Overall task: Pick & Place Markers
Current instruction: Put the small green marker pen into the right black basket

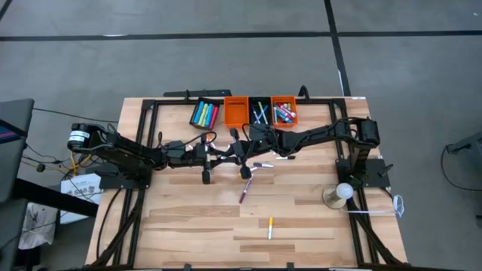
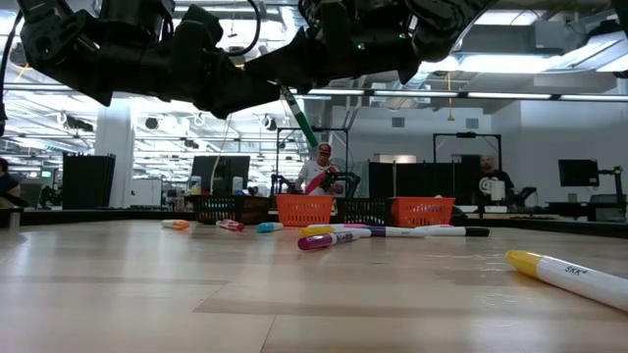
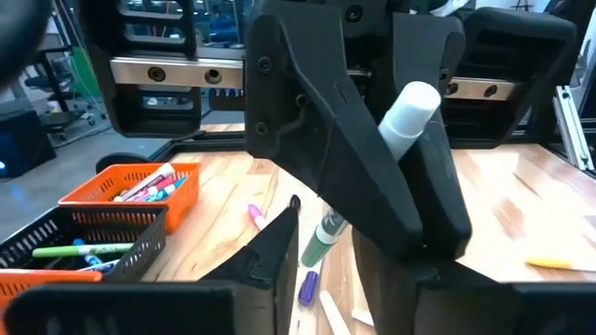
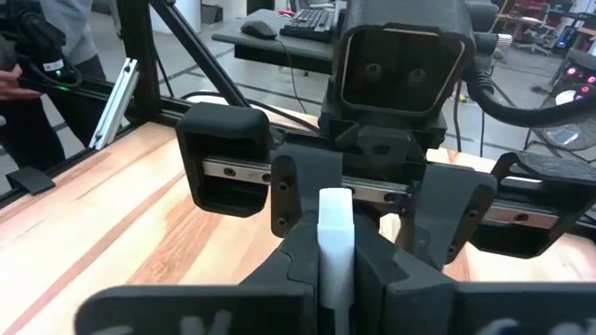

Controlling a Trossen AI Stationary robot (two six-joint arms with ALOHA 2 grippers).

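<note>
One green marker (image 2: 297,120) with a white end is up in the air over the table's middle, tilted. I see the right gripper (image 4: 335,244) clamped on its white end. Left gripper (image 3: 349,256) faces it from 9 o'clock, fingers parted around the green end. Loose markers (image 2: 339,236) lie on the table (image 1: 196,218); bins (image 1: 236,111) sit at 12 o'clock.

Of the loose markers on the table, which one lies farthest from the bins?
The yellow marker, alone near the front edge of the table. The purple marker and the others lie up near the grippers.
</note>
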